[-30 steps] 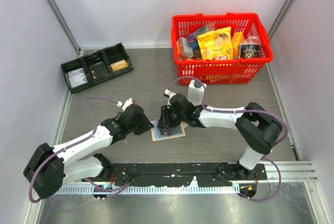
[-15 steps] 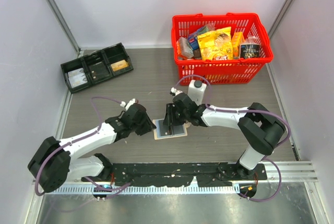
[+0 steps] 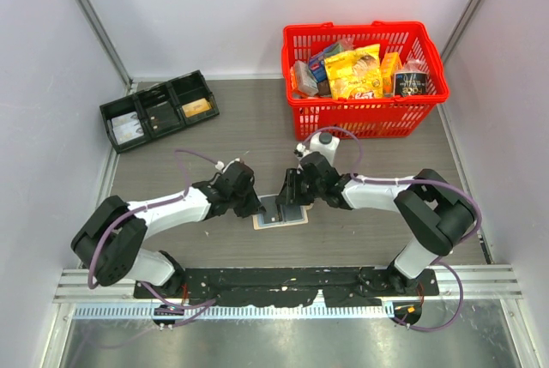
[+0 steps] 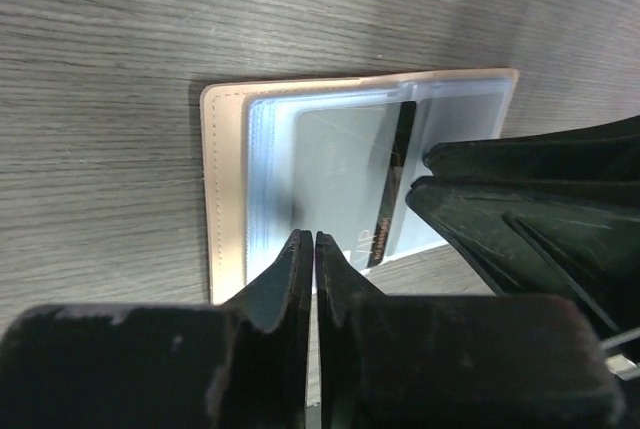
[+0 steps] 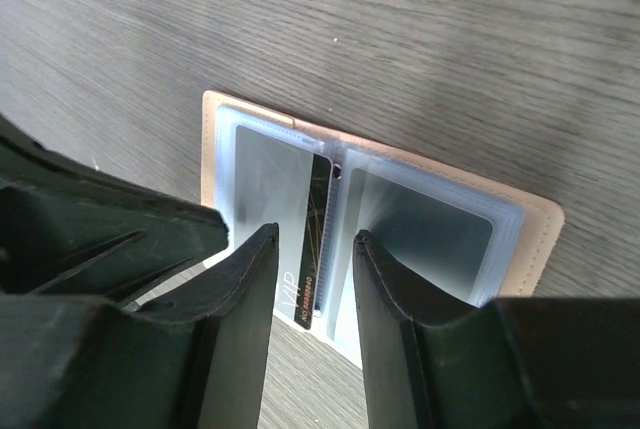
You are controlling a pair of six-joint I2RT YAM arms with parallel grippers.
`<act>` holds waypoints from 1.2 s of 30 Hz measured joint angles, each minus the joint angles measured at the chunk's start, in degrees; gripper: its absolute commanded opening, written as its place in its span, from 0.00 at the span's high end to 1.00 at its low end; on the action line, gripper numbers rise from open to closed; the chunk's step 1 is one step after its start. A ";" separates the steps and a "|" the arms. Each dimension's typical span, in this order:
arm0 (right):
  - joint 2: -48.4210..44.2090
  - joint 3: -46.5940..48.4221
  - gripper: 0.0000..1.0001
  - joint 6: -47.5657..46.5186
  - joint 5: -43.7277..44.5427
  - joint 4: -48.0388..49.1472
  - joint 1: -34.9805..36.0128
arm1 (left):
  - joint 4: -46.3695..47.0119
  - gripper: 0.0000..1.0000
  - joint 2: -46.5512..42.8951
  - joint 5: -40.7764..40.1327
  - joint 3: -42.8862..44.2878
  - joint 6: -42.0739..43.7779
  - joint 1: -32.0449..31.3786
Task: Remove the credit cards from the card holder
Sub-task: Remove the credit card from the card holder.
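The card holder (image 3: 280, 216) lies open and flat on the table, tan-edged with clear bluish sleeves. It also shows in the left wrist view (image 4: 225, 179) and the right wrist view (image 5: 440, 219). A grey card with a black "VIP" stripe (image 4: 392, 189) (image 5: 320, 219) sits in the left sleeve, its striped end at the holder's middle fold. My left gripper (image 3: 256, 206) (image 4: 313, 239) is shut, its tips on the holder's left sleeve. My right gripper (image 3: 288, 201) (image 5: 313, 239) is open, its jaws standing to either side of the card's black stripe just above it.
A red basket (image 3: 364, 115) full of packets stands at the back right. A black three-compartment tray (image 3: 159, 111) with cards in it lies at the back left. The two grippers are nearly touching over the holder.
Both grippers have shifted right and slightly back. The left gripper has closed in onto the holder's left side. The holder has stayed in place.
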 measured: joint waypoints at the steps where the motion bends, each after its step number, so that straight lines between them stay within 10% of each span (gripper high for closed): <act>1: 0.00 -0.39 0.60 0.37 -0.61 0.61 -0.09 | 0.00 0.96 0.61 0.13 0.00 0.15 0.00; 36: 2.62 -3.41 0.72 1.55 -7.34 8.92 -0.35 | -2.40 1.00 0.48 -0.13 -2.08 1.75 0.59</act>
